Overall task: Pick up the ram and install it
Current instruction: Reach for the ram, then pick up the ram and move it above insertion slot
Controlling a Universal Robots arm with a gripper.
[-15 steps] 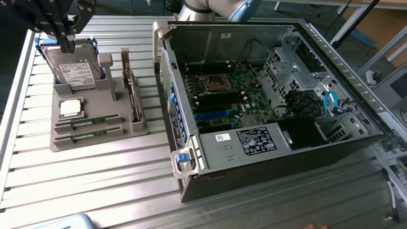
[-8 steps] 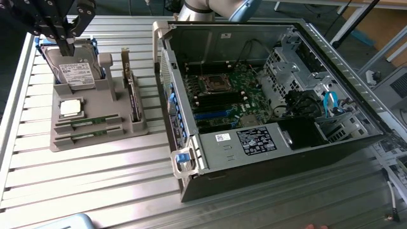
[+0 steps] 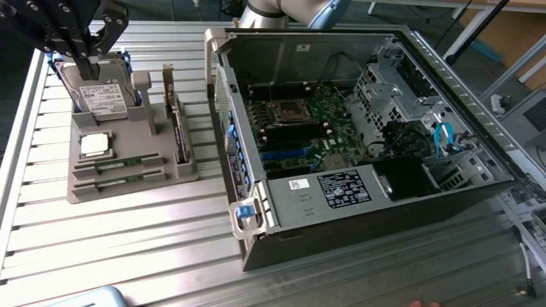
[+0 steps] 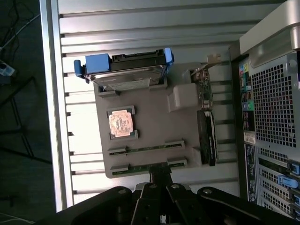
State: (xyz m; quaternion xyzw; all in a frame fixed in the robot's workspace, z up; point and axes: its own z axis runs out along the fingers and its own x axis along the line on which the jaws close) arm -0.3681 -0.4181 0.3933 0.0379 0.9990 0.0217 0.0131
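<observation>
Two ram sticks, thin and green, lie side by side in slots of a grey holder tray (image 3: 128, 192): one ram (image 3: 119, 164) and a second ram (image 3: 117, 181), also seen in the wrist view as ram (image 4: 146, 150) and ram (image 4: 140, 165). My black gripper (image 3: 88, 64) hangs high over the tray's far end, above the hard drive (image 3: 101, 96). Its fingers (image 4: 159, 177) are shut together with nothing between them. The open computer case (image 3: 358, 128) shows its motherboard (image 3: 307, 128) with black memory slots (image 3: 295, 135).
The tray also holds a square silver processor (image 3: 94, 144), a blue-railed hard drive (image 4: 126, 70) and a dark expansion card (image 3: 176, 128) standing on edge. The case (image 4: 272, 117) stands close beside the tray on a ribbed metal table (image 3: 128, 236). A light blue object (image 3: 85, 297) sits at the near edge.
</observation>
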